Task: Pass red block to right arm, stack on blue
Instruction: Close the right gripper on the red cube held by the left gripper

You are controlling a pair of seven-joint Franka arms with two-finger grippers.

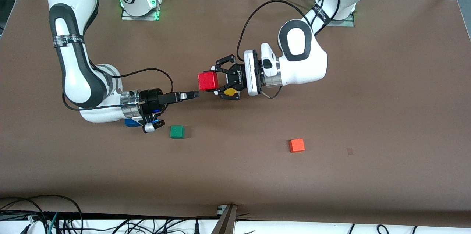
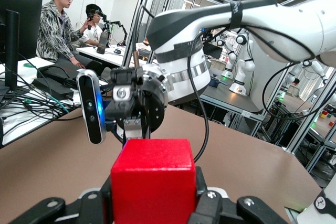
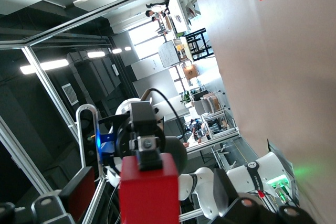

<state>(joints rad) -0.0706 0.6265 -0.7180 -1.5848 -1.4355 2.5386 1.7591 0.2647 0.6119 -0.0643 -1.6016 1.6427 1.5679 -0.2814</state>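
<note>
Brown tabletop [image 1: 331, 116] lies well below the handover, so your biggest risk is a drop: if the left hand [image 1: 215, 79] lets go before the right hand [image 1: 195, 95] has closed, the red block [image 1: 208, 81] falls and may roll. A smaller risk is a glancing catch, since the right hand's slim fingers point at the block's lower edge rather than its middle. The left hand is clenched on the red block, holding it up in the air. The right hand is spread wide and empty, its tips just beside the block. The blue [image 1: 131, 123] cube sits under the right wrist, partly hidden.
</note>
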